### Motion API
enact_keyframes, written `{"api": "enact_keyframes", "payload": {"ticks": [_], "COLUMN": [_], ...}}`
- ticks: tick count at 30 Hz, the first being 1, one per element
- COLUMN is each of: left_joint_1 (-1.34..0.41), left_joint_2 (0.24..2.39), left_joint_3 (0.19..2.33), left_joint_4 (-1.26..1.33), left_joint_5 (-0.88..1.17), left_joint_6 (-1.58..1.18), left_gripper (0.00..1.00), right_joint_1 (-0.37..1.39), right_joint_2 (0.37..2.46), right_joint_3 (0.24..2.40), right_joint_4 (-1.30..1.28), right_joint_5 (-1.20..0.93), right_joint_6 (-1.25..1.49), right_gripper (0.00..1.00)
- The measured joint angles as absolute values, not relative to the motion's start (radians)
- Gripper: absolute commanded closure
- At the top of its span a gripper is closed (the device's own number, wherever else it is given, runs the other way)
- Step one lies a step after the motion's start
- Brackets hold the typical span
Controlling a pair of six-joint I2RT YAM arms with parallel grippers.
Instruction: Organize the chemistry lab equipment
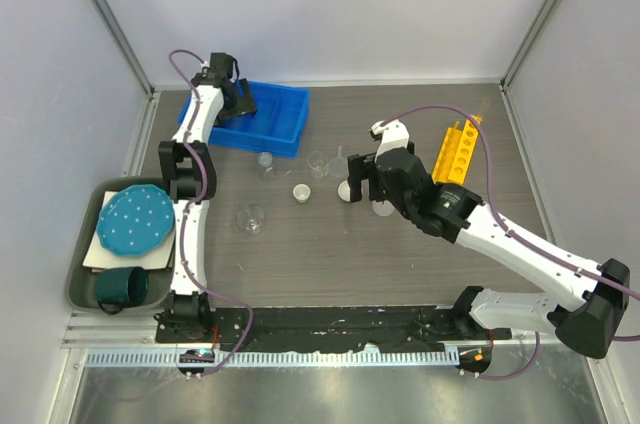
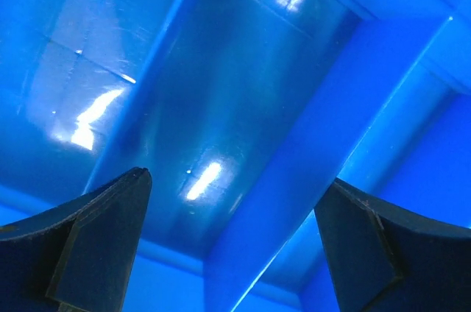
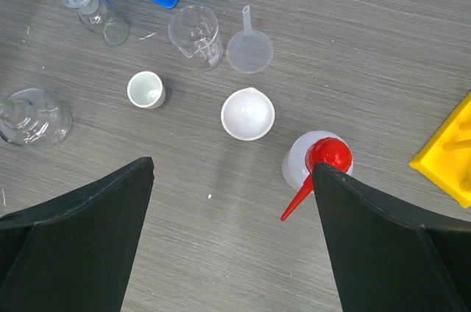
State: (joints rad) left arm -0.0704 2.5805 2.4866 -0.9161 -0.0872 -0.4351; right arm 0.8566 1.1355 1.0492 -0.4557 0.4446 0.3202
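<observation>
Grey wood-grain table (image 1: 420,274): support surface for the loose items.

Blue rectangular plastic bin (image 1: 270,124): far left of table. Left gripper (image 2: 235,183) positioned inside bin, jaws released and spread wide, a wall of the bin between them.

Dark grey rectangular tray (image 1: 78,279): near left, beside left arm. Carries teal dotted plate (image 1: 138,221) and dark teal mug (image 1: 122,287), mug on near side of plate.

Right gripper (image 3: 234,172): above table centre, jaws released and spread wide, nothing grasped.

Yellow holed rack (image 1: 455,149): far right of table, well apart from bin.

Red-capped clear squeeze bottle (image 3: 318,159): upright, between rack and dish, at edge of right finger in wrist view.

Clear glass flask with wide base (image 3: 29,115): leftmost loose item, apart from the others.

Small clear glass beaker (image 3: 196,32): near corner of bin, just beside funnel.

Small clear funnel (image 3: 249,47): right of beaker; upright or lying, cannot tell.

White round dish (image 3: 248,114): on near side of funnel, not touching it.

Small white cup (image 3: 146,90): left of dish, apart.

Small clear glass vial (image 3: 92,6): near bin edge, left of beaker.
</observation>
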Motion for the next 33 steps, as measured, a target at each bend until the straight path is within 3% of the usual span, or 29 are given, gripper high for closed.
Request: {"api": "enact_keyframes", "payload": {"ticks": [5,13,33], "left_joint_1": [-0.08,-0.099,-0.15], "left_joint_2": [2.582,2.574,2.447], "left_joint_3": [2.428,2.391,2.156], "left_joint_4": [-0.882,-0.847,-0.754], "left_joint_5": [-0.049,-0.031,-0.123], "left_joint_6": [-0.435,-0.404,-0.536], "left_gripper": [0.3,1.0,1.0], "right_joint_1": [0.864,0.876,0.889], "right_joint_2": [1.139,1.119,1.044], "right_joint_3": [1.048,1.021,0.98], "right_joint_4": [-0.424,-0.416,-0.43], "right_joint_5": [0.444,0.444,0.447], "right_joint_6": [0.322,0.34,0.365], "right_gripper": [0.06,0.06,0.06]}}
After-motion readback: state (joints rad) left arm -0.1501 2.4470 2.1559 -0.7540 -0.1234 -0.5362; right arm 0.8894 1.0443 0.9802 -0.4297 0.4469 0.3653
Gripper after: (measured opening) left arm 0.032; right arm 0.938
